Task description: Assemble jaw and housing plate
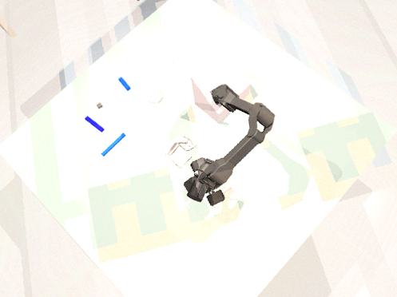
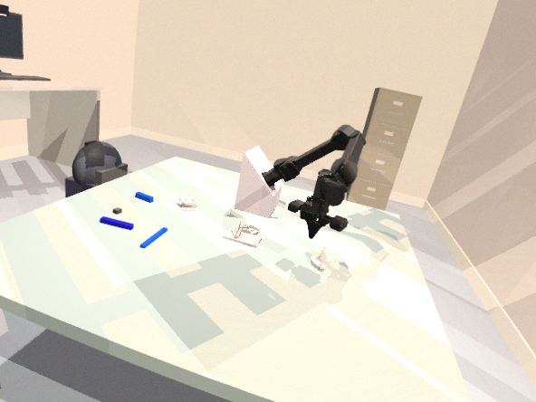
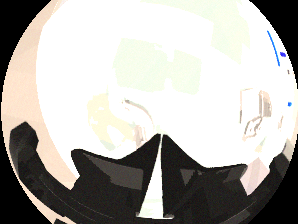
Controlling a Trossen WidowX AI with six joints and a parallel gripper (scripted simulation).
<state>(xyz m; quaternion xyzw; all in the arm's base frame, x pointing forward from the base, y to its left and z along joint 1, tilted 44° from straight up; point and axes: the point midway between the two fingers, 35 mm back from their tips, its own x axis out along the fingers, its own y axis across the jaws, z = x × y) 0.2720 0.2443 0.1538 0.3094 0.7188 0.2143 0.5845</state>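
Note:
My gripper (image 2: 311, 234) (image 3: 161, 135) is shut and empty, its fingertips together above the table. A loose pale jaw (image 2: 318, 263) lies on the table below the fingertips in the exterior view; it also shows in the wrist view (image 3: 142, 111), just beyond the tips. The pale base (image 1: 182, 161) (image 2: 253, 241) lies flat beside the hand, with a curved jaw (image 1: 187, 144) (image 2: 253, 229) on it. Glare hides the pins and gear teeth. A small pale part (image 1: 156, 97) (image 2: 186, 202), seemingly the housing plate, lies farther off.
A tall pinkish-white block (image 1: 202, 99) (image 2: 254, 187) stands behind the base, near the arm's root. A light blue bar (image 1: 113, 144) (image 2: 154, 237), a dark blue bar (image 1: 95, 123) (image 2: 117, 223), a short blue bar (image 1: 124, 84) (image 2: 144, 196) and a small dark cube (image 1: 99, 105) (image 2: 118, 210) lie to the left.

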